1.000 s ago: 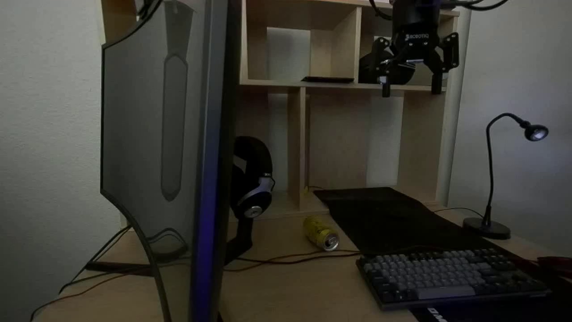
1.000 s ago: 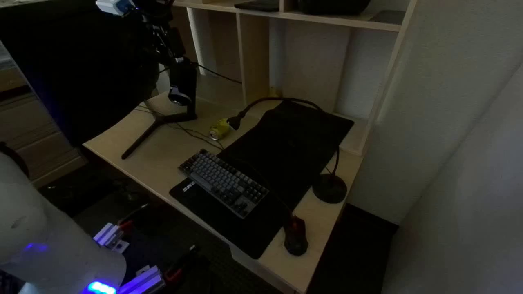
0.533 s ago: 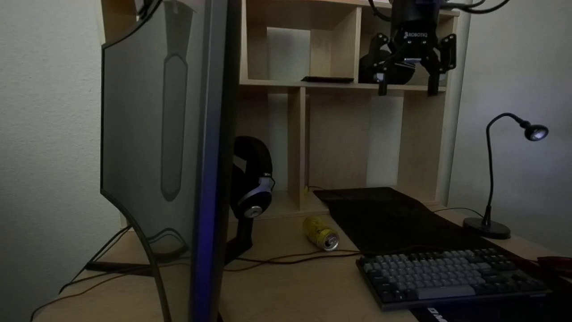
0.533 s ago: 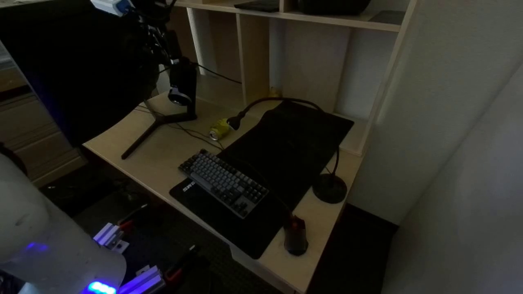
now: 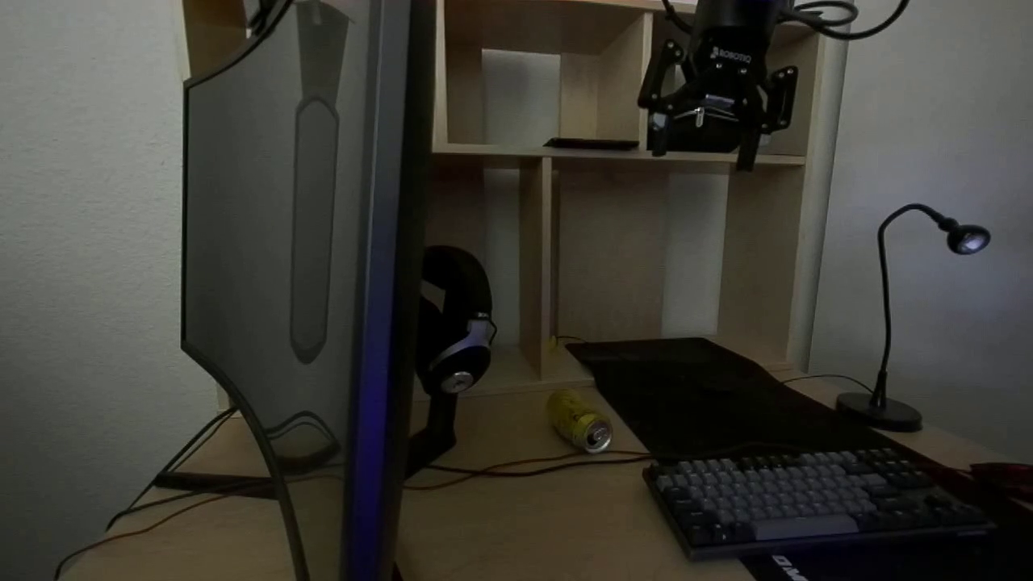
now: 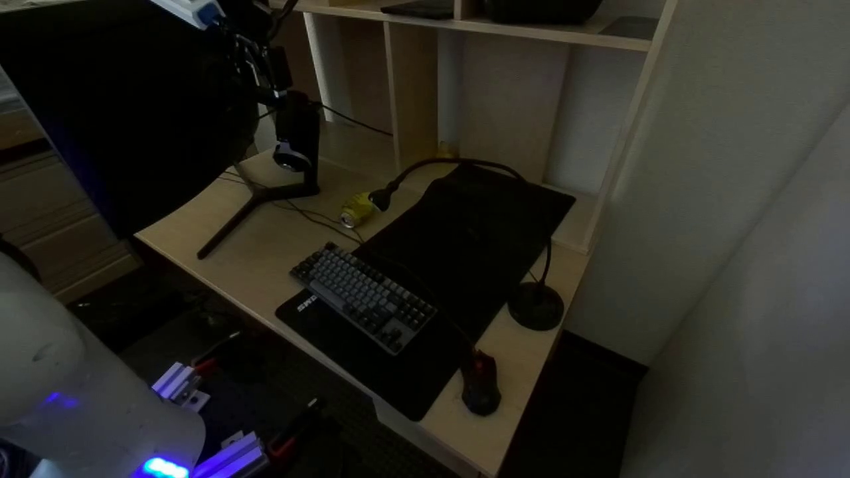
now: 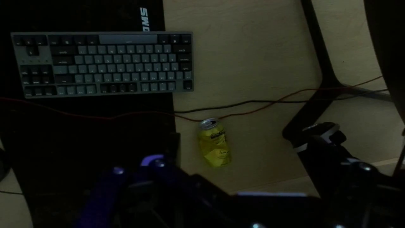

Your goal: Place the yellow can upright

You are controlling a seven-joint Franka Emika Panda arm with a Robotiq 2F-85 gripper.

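Note:
The yellow can (image 5: 578, 421) lies on its side on the wooden desk, with its pale metal end facing the front; the can also shows in an exterior view (image 6: 357, 209). In the wrist view the can (image 7: 215, 144) lies between the fingers, nearer the left one, far below them. My gripper (image 5: 704, 152) is open and empty, high above the desk at the height of the middle shelf. It tilts slightly in that exterior view. Its left finger (image 7: 175, 147) shows dark in the wrist view; the right finger blends into the dark headphones.
Black headphones (image 5: 468, 355) on a stand and a large monitor (image 5: 266, 242) stand beside the can. Thin cables (image 7: 250, 106) run past its metal end. A black mat (image 6: 458, 232), keyboard (image 6: 365, 295), mouse (image 6: 481, 385) and lamp (image 5: 880, 411) lie opposite. A shelf unit (image 5: 516, 150) rises behind.
In an exterior view the gripper has moved left and slightly up, and has tilted. It stays open. The can has not moved.

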